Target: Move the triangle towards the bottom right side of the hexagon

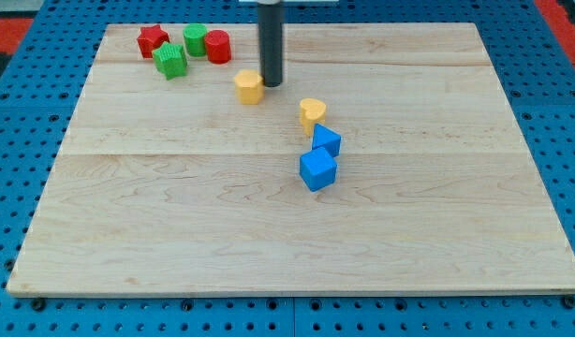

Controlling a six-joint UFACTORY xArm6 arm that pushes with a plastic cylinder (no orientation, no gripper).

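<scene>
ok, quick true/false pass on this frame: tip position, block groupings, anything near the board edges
1. My tip sits just to the view's right of a yellow block. True.
2. The two blue blocks lie at the view's top left. False: they are near the middle; the red and green blocks hold the top left.
3. A second yellow block sits just above the blue pair. True.
4. There are three green blocks. False: two, and.
</scene>
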